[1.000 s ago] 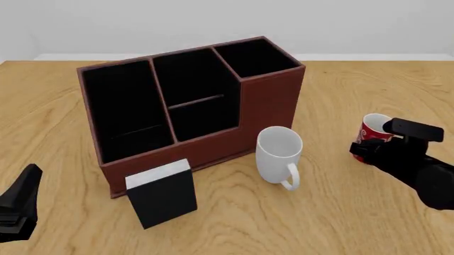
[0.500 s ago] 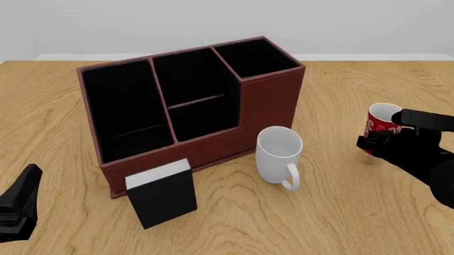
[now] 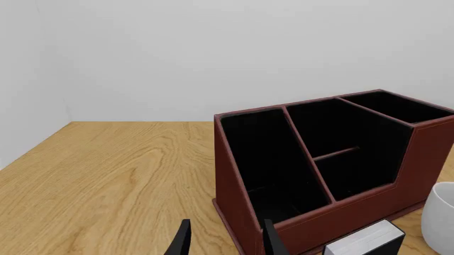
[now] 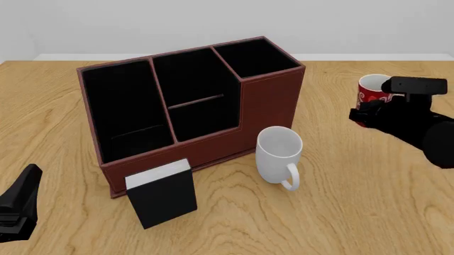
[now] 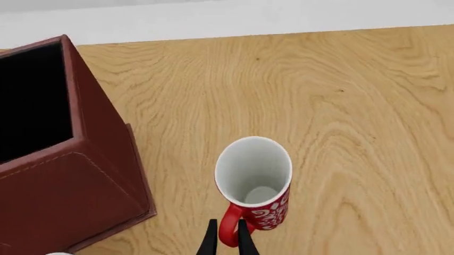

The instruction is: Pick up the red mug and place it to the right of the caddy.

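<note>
The red mug with white swirls hangs upright over the table, to the right of the caddy. My right gripper is shut on its handle. In the right wrist view the two fingers pinch the red handle of the mug, whose white inside shows, and the caddy's tall end stands beside it. My left gripper is open and empty near the table's front left corner. In the left wrist view it points toward the caddy.
A larger plain white mug stands in front of the caddy's tall end, handle toward me. A small black box with a white top stands at the caddy's front. The white mug and the box also show in the left wrist view.
My right gripper has carried the red mug up and away from me, nearer the caddy's far right side. The left arm has not moved.
</note>
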Controlling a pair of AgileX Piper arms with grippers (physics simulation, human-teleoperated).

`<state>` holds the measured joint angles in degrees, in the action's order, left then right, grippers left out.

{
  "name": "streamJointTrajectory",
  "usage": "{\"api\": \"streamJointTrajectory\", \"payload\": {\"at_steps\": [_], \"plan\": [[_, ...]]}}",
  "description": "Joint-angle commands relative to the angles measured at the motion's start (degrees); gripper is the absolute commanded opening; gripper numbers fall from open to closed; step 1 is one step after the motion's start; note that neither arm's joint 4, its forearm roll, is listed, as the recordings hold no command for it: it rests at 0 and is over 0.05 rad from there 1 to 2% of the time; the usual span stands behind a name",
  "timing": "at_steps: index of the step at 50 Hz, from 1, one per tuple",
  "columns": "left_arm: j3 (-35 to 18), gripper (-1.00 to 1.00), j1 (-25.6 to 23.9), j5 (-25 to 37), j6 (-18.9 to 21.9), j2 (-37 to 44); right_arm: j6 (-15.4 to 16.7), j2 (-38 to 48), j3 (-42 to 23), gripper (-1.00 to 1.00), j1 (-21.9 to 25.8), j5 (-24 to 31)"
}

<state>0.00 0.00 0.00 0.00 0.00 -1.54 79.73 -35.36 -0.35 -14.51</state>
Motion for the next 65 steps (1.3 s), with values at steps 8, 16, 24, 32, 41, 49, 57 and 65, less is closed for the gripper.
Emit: {"api": "streamJointTrajectory", "payload": {"at_steps": [8, 16, 24, 32, 41, 49, 57, 65], "plan": [[0.0, 1.0, 0.0, 0.0, 0.0, 0.0, 0.5, 10.9, -13.8, -1.0, 4.5, 2.3], [0.0, 1.0, 0.0, 0.0, 0.0, 0.0, 0.0, 15.8, -18.6, -1.0, 6.0, 3.1], [0.0, 1.0, 0.0, 0.0, 0.0, 0.0, -0.4, 19.4, -21.0, -1.0, 6.7, 3.2], [0.0, 1.0, 0.0, 0.0, 0.0, 0.0, -1.2, 22.4, -22.3, -1.0, 7.3, 2.7], [0.0, 1.0, 0.0, 0.0, 0.0, 0.0, -2.1, 25.0, -23.3, -1.0, 7.7, 2.5], [0.0, 1.0, 0.0, 0.0, 0.0, 0.0, -2.9, 27.0, -24.3, -1.0, 7.9, 2.8], [0.0, 1.0, 0.0, 0.0, 0.0, 0.0, -3.9, 28.3, -24.7, -1.0, 8.6, 2.8], [0.0, 1.0, 0.0, 0.0, 0.0, 0.0, -5.1, 29.2, -24.6, -1.0, 9.2, 2.7]]}}
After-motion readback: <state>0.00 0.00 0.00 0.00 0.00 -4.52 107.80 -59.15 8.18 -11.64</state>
